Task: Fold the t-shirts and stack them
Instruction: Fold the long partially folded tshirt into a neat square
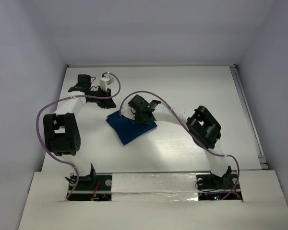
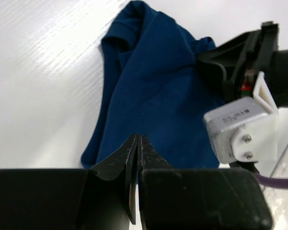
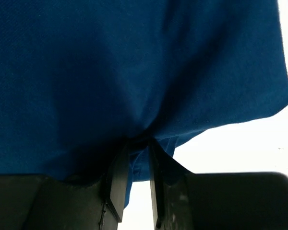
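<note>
Cloth sits folded in a small slanted bundle near the middle of the white table (image 1: 192,86): a navy-blue t-shirt (image 1: 129,128). The right gripper (image 1: 137,115) is down on the bundle's far edge. In its own wrist view, its jaws stand close together with a puckered fold of the fabric pinched between them. The left gripper (image 1: 107,102) is just beside the shirt's far-left corner, low over bare table. Its jaws are pressed together with nothing between them, and they point toward the shirt.
</note>
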Robot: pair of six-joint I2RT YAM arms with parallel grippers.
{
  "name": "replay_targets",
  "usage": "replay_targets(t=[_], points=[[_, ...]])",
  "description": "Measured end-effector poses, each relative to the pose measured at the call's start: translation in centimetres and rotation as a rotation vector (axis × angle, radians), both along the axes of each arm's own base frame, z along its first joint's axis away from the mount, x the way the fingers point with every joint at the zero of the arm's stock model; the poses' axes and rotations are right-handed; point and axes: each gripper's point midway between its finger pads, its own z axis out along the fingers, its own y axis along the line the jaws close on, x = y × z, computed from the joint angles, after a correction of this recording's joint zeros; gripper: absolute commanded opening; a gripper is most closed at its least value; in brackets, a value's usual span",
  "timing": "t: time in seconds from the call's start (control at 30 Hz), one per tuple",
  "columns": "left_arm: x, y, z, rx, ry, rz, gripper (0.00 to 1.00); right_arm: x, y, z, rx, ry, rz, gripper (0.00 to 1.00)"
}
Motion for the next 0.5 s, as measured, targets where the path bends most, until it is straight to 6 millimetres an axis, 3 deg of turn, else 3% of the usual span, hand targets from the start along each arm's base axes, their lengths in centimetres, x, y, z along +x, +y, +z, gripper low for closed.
replay_targets(t=[0.03, 0.23, 0.4, 0.5], points=[[-0.2, 0.0, 0.1, -0.01, 0.006, -0.003, 0.0, 0.2, 0.0, 0.1, 0.011, 0.001, -0.005, 0.35], [-1.9, 0.2, 0.6, -0.106, 0.033, -0.034, 0.0, 1.6, -1.1, 1.5, 0.111, 0.046, -0.067, 0.39], [-3.8, 0.0, -0.2, -0.148, 0.073, -0.057, 0.0, 3.3, -2.6, 6.4, 0.22, -0.003, -0.137, 0.36], [-4.9, -0.4, -0.7, -0.168, 0.091, -0.085, 0.0, 3.6, -2.4, 9.5, 0.293, -0.031, -0.145, 0.26]])
